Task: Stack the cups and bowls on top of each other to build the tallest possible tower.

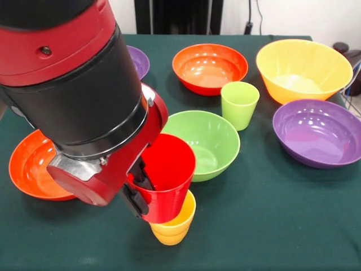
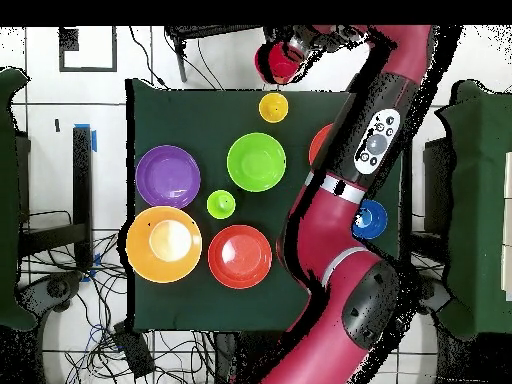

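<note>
I read this as a robotics lab, not a home. I see the red and black arm [image 2: 340, 250] standing at a table [image 2: 180, 300] covered in dark green cloth, on a pale tiled floor [image 2: 40, 50] with tape marks. Loose cables [image 2: 110, 340] trail over the floor beside the table. Toy-bright plastic bowls [image 1: 303, 66] and cups are spread out like test props. Plain white wall [image 1: 316, 17] behind.

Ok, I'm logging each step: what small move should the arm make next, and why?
Probably move the red cup back from the front camera, over the yellow cup, before lowering and releasing it. The gripper is shut on the red cup's rim, and the red cup is out past the yellow one, beyond the table's edge, tilted, held well clear in the air.
</note>
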### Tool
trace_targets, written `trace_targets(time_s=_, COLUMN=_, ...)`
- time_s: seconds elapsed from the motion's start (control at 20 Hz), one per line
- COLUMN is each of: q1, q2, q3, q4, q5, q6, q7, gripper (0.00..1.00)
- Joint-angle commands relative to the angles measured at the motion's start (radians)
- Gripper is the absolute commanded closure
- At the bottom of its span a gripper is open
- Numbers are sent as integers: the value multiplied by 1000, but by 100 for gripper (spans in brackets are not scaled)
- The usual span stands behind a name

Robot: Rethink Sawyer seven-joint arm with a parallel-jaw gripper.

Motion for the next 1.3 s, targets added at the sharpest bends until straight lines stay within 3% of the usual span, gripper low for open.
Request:
trace_targets(time_s=0.05, q1=-8, q2=35, q3=-191, q4=-30, q5=18, q6=103, q7=-2, gripper=100)
trace_targets(time_s=0.6, q1=-9, q2=37, q3=-266, q4=3, q5=146, q6=78, q7=66, gripper=100)
trace_targets(time_s=1.3, q1=5, q2=35, q3=-320, q4=-10, q5=219, q6=31, q7=84, gripper=100)
